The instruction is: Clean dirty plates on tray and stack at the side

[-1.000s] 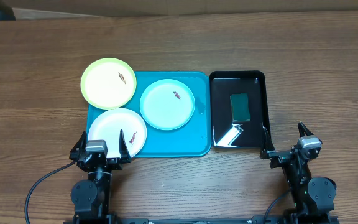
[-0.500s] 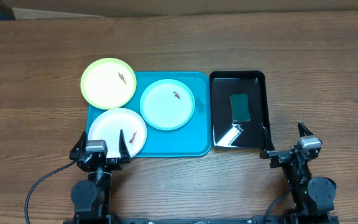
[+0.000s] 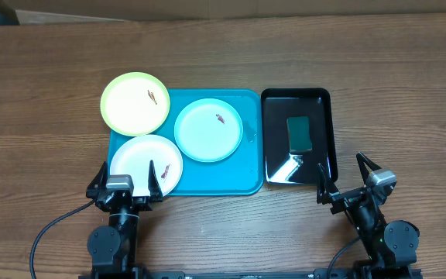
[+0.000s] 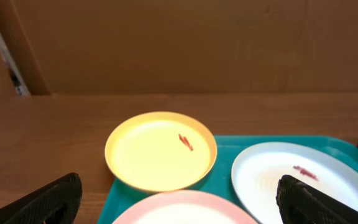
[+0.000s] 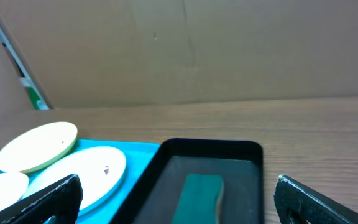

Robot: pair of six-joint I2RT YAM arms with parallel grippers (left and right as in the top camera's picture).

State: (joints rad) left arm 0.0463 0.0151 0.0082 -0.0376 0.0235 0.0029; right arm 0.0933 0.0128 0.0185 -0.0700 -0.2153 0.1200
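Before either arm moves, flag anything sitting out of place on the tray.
The yellow-green plate overhangs the blue tray's far left corner, partly over the table. Nothing else looks askew.

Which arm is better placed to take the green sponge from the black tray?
Probably right. The right claw, open, sits at the near edge of the black tray holding the green sponge. The left claw, also open, is by the white plate, across the turquoise tray.
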